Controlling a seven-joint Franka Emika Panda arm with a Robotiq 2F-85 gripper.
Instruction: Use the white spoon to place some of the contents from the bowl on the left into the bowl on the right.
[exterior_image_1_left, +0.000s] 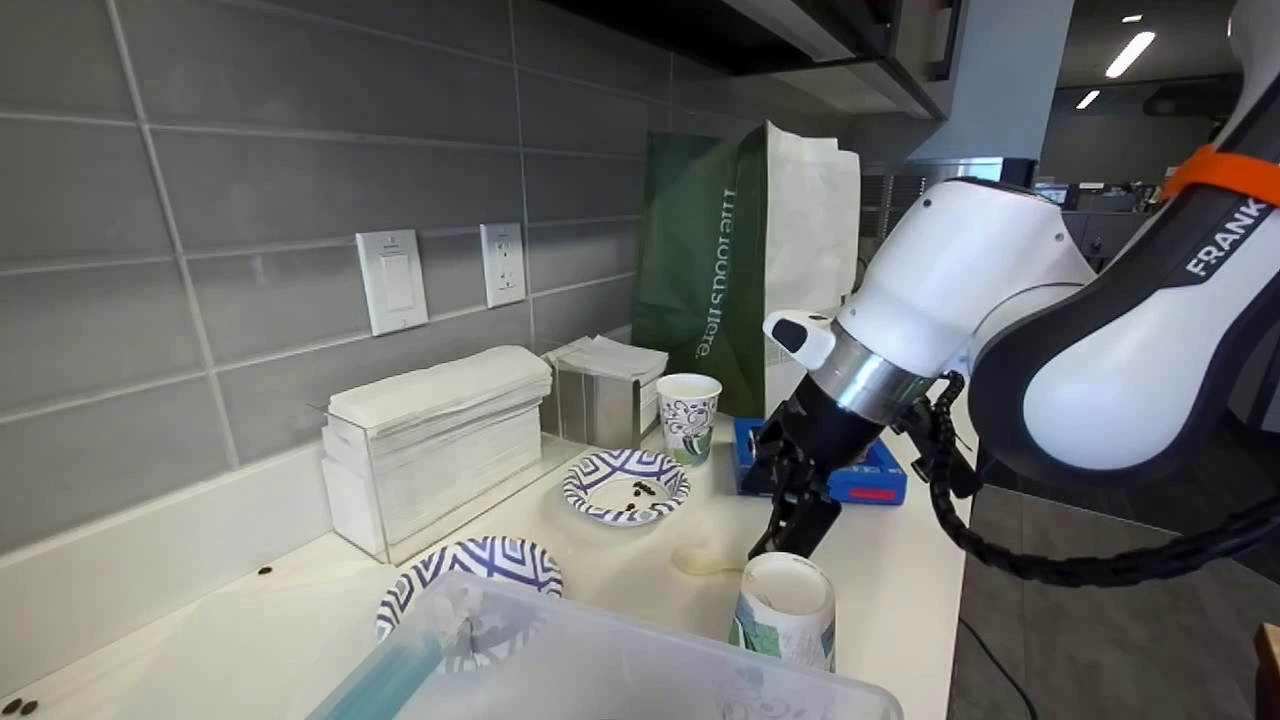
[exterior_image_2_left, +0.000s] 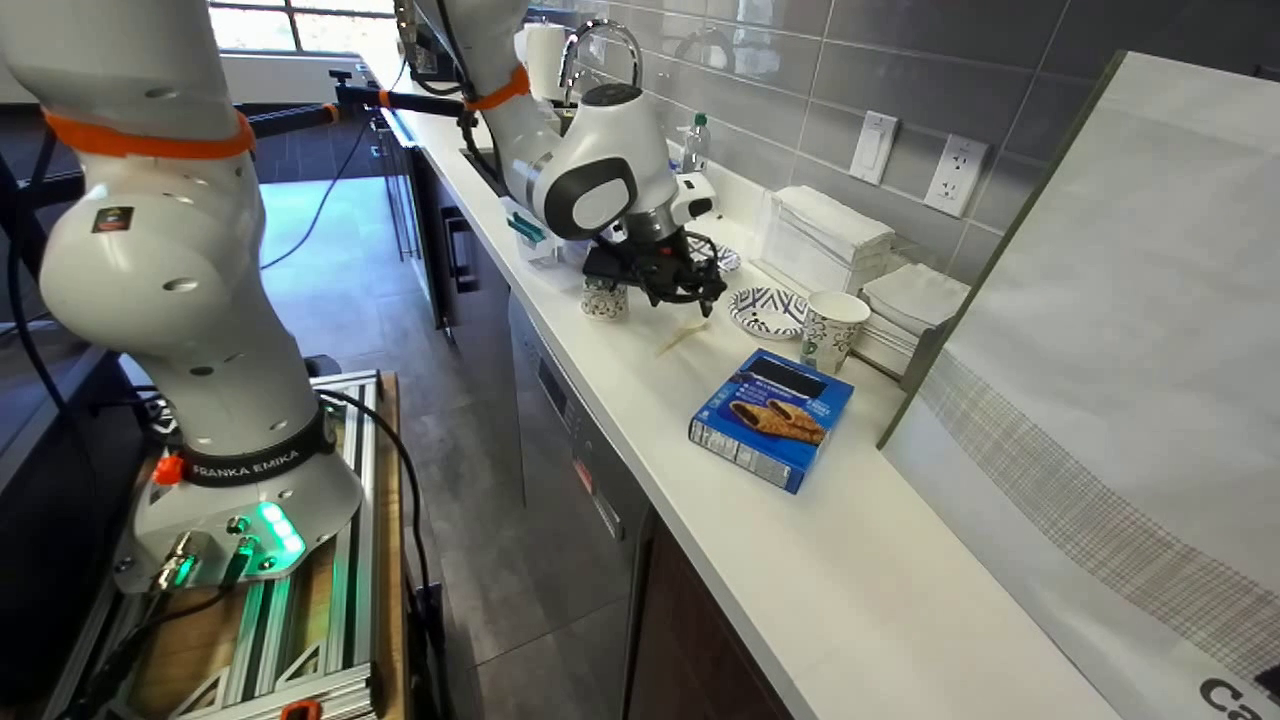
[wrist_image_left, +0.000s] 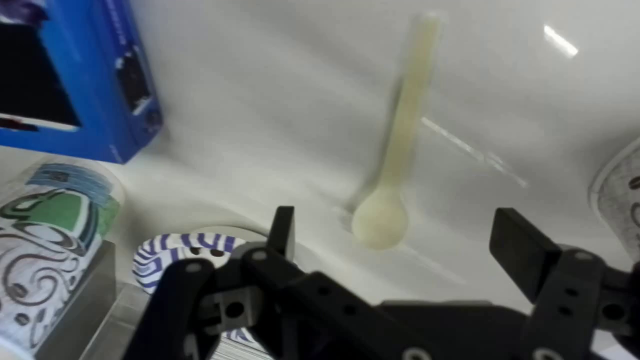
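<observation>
Pale yellow, the spoon (wrist_image_left: 397, 150) is lying on the tabletop (wrist_image_left: 260, 100) right of the blue box (wrist_image_left: 82, 85) in the wrist view, and I'm hovering, my gripper (wrist_image_left: 397, 227) spread and empty, judging a low pinch across the handle (wrist_image_left: 416, 85) safest.

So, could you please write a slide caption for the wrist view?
Open gripper above a pale spoon on the counter, with a patterned bowl and a blue box at picture left.

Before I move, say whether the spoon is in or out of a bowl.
Out: the wrist view shows the spoon lying on the counter.
</observation>
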